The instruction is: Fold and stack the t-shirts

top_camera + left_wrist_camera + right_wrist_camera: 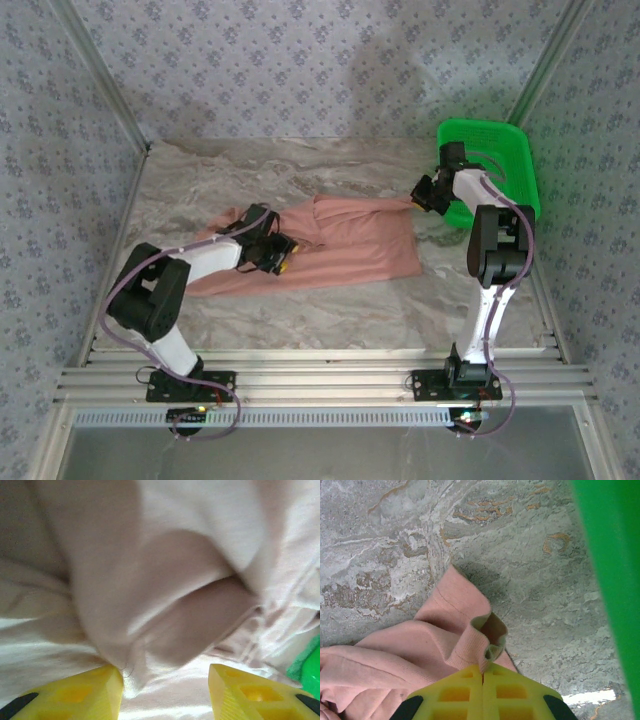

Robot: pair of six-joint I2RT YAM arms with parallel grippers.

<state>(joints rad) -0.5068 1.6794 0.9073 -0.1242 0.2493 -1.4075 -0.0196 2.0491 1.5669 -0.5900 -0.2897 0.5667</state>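
T-shirt: I see one pink t-shirt [350, 245] lying on the table [300, 315]. It is stretched sideways between the two arms, with many wrinkles. Its left end lies under the left arm, and its far right corner reaches almost to the basket [505, 140].

Left end effector: From the top camera, the left end effector [275, 252] is low over the left part of the t-shirt. From the left wrist camera, its yellow fingers [75, 697] stand spread apart. A soft fold of the t-shirt [165, 590] comes into the gap between them. The fold touches the inner edge of the finger on the left of that picture, and the other finger is apart from it. I do not see the cloth squeezed from both sides.

Right end effector: The right end effector [482, 680] is pressed together and pinches the t-shirt [420, 650] at a corner with a stitched hem. A small loop of this hem stands just in front of the fingertips.

Basket: It is green plastic and stands at the far right of the table, just beside the right end effector [428, 195]. From the right wrist camera, its wall [610, 570] runs down the right side, apart from the pinched corner.

Table: The surface [520, 540] is grey with a marble pattern.
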